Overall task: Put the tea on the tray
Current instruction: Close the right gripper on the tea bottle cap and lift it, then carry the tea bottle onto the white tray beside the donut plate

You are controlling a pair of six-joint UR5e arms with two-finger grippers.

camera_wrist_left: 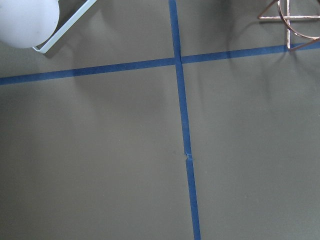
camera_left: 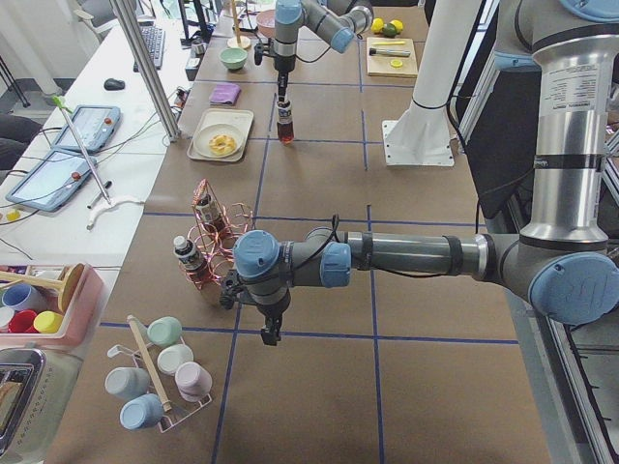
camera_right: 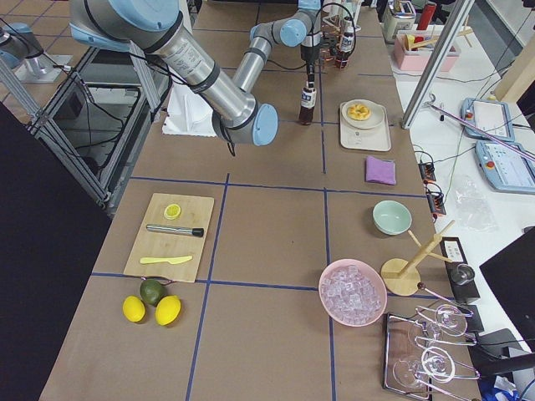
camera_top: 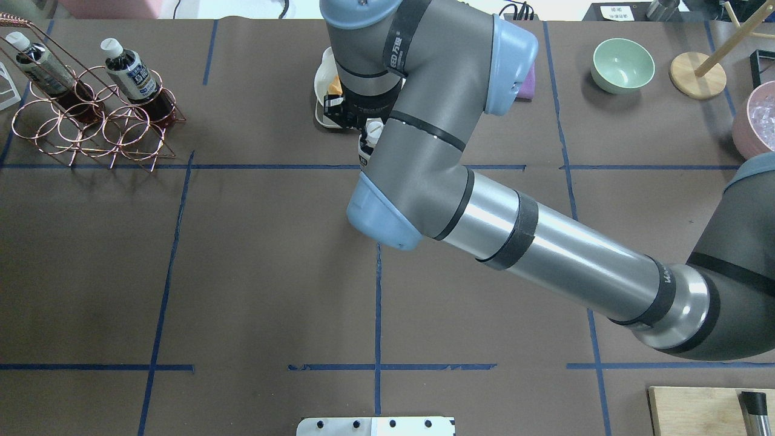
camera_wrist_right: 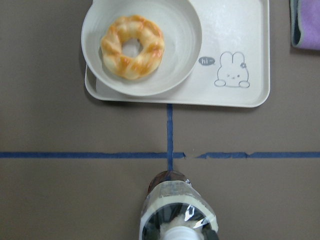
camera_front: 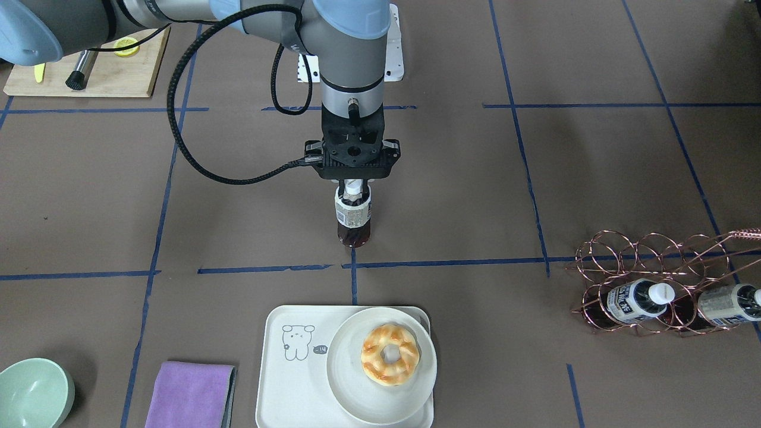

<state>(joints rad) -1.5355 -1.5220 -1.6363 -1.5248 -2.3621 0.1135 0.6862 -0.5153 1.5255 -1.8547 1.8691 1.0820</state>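
The right gripper (camera_front: 353, 189) is closed on the neck of the tea (camera_front: 353, 219) just under its white screw cap, so the bottle hangs upright below it. A hold from above like this likely suits lowering it straight down. Whether its base touches the bench (camera_front: 475, 208) cannot be told. The bottle is smooth clear plastic with dark brown liquid inside and a pale printed label wrapped round it.

Ahead of the gripper, across a tape line and well apart, lies the tray (camera_front: 285, 386) – cream plastic with rounded corners. A round plate (camera_front: 340, 371) holding a glazed ring pastry (camera_front: 390, 355) fills the half ahead-left, so the bare half with the rabbit drawing, ahead and slightly right, looks like the free spot.

The left gripper (camera_left: 272, 333) hangs beside a copper wire rack (camera_left: 215, 237) – open or closed, one cannot tell
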